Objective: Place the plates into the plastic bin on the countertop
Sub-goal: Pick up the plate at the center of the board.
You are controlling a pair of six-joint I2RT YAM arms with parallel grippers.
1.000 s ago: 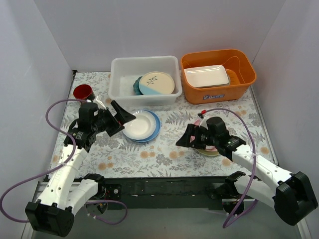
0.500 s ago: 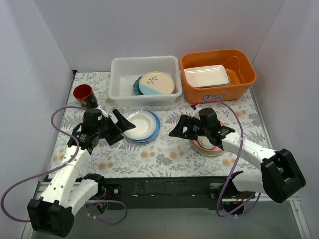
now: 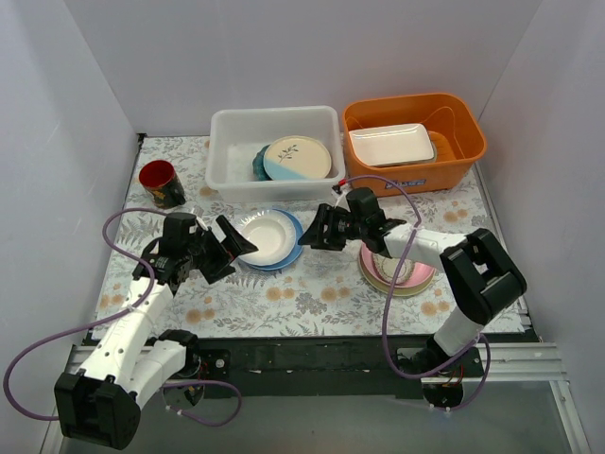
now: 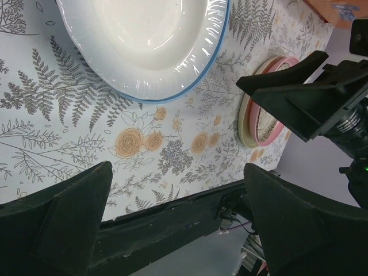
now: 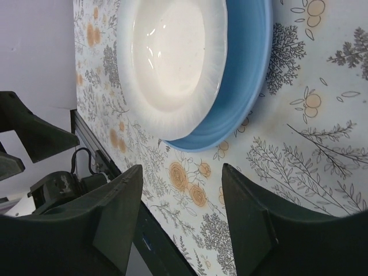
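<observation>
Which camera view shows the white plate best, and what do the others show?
The top view: the white plate sits almost whole on the blue plate. The right wrist view has it close but cropped; the left wrist view shows only part.

Both arms reach inward, left gripper (image 3: 237, 243) and right gripper (image 3: 315, 233) facing each other, jaws apart

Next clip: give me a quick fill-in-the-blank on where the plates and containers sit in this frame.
1. The white plate sits on a lower plate coloured light ___.
2. The white rectangular tray lies in a tub coloured ___.
3. In the plastic bin, the cream leaf-patterned plate partly covers a darker plate coloured ___.
Missing words: blue; orange; teal.
</observation>
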